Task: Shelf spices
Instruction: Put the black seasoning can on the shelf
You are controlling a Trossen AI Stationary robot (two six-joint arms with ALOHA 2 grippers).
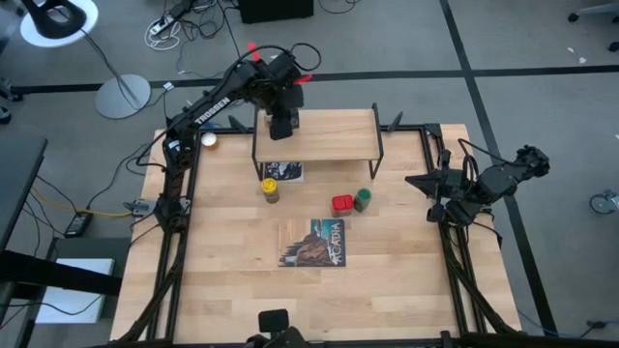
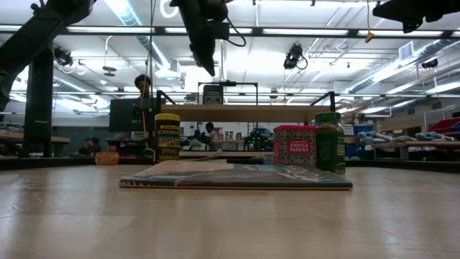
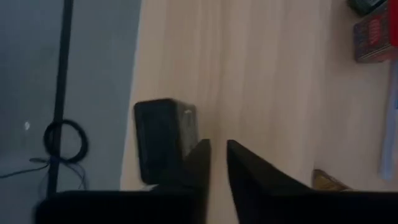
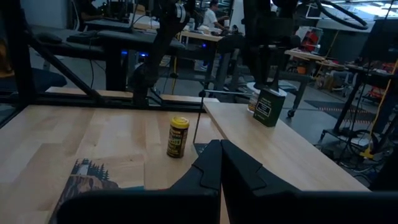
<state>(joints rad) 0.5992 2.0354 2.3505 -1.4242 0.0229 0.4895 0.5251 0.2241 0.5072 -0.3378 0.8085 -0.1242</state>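
The shelf (image 1: 329,135) stands at the table's far side. The black tin (image 3: 163,148) rests upright on the shelf's left end (image 4: 268,107). My left gripper (image 3: 218,163) hovers above the shelf (image 2: 204,56), just beside the tin, with only a narrow gap between its fingers, touching nothing. The yellow-capped jar (image 1: 272,188), red tin (image 1: 341,204) and green-capped jar (image 1: 363,199) stand on the table in front of the shelf. The tiny clear jar (image 1: 208,140) sits on the table left of the shelf. My right gripper (image 4: 219,152) waits shut at the table's right edge (image 1: 427,182).
A flat picture-covered book (image 1: 314,242) lies mid-table, near of the spices. A second picture-covered flat thing (image 1: 282,171) lies under the shelf's left front. The shelf's middle and right end (image 1: 348,130) are bare. People and benches show in the room beyond.
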